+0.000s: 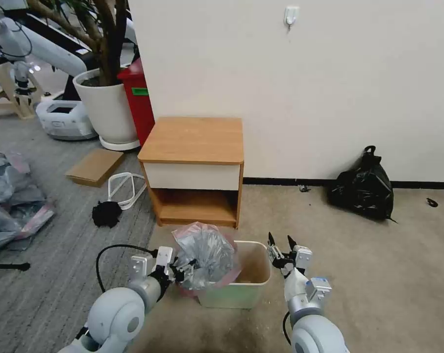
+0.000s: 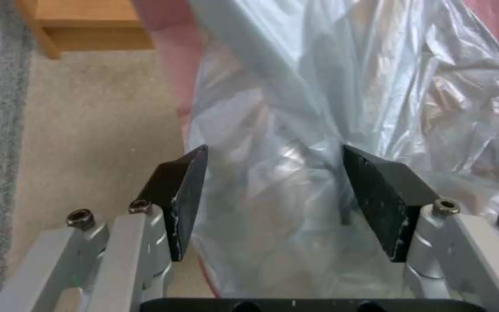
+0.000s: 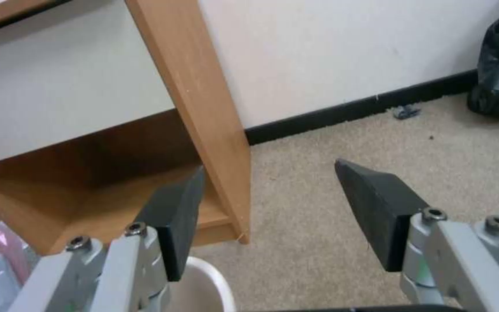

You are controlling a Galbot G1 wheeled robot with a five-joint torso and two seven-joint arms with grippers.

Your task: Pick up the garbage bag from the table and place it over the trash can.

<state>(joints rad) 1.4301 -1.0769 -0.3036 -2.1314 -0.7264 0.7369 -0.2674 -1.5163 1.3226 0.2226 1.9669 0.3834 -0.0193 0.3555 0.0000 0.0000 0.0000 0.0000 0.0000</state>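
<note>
The garbage bag (image 1: 206, 254), crinkly translucent grey with a pinkish rim, is bunched up over the left half of the cream trash can (image 1: 259, 287), which stands on the carpet in front of the table (image 1: 192, 141). My left gripper (image 1: 184, 269) is at the bag's left side. In the left wrist view that gripper (image 2: 273, 195) is open, with bag film (image 2: 296, 108) lying between its fingers. My right gripper (image 1: 281, 243) is open just above the can's right rim. In the right wrist view the right gripper (image 3: 270, 203) faces the bare carpet just right of the table, with the can's rim (image 3: 206, 277) below.
A knotted black bag (image 1: 364, 189) leans on the wall at the right. Left of the table stand a red bin (image 1: 139, 100) and a white plant pot (image 1: 108, 108). Cardboard (image 1: 95, 166), a white wire frame (image 1: 126, 189), a black clump (image 1: 106, 214) and a plastic heap (image 1: 16, 208) lie on the floor.
</note>
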